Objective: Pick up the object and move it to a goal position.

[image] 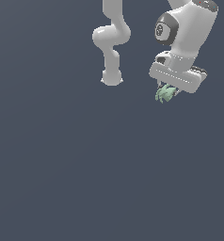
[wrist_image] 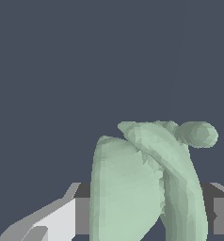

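Observation:
The object (image: 165, 93) is a small pale mint-green lumpy thing. It sits between the fingers of my white gripper (image: 167, 94), at the upper part of the exterior view's right. The gripper is shut on it. In the wrist view the object (wrist_image: 142, 183) fills the space between the two fingers (wrist_image: 62, 219), with lobes sticking out past them. No surface detail shows under the object, so I cannot tell its height above the floor.
The white arm's base and links (image: 112, 42) stand at the top middle of the exterior view. The floor (image: 85, 164) is a plain dark grey-blue with nothing else on it.

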Tool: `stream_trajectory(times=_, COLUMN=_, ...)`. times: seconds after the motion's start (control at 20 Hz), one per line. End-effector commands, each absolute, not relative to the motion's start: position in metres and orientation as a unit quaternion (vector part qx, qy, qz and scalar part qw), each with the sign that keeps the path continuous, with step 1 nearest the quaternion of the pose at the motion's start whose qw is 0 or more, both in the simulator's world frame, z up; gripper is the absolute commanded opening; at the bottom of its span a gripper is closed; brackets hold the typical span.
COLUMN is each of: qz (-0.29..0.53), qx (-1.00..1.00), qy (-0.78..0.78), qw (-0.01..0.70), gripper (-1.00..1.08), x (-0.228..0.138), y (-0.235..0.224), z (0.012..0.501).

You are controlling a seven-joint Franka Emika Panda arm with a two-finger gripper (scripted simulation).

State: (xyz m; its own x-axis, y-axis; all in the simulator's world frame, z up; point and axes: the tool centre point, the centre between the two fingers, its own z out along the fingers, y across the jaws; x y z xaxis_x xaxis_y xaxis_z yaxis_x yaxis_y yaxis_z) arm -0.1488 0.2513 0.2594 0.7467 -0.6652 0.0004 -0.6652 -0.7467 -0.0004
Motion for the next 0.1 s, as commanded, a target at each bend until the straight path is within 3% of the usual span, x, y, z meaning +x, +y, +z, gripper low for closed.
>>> stream_trajectory(times=0.0, qz=0.0, qx=-0.934, qy=0.356, qw=0.0, gripper=-1.0, x=-0.148, y=0.2498, z=0.2584)
stream_trajectory(times=0.05, qz=0.0, qx=-0.934, qy=0.356, qw=0.0, gripper=-1.0, x=-0.1479, y=0.2495, z=0.2581)
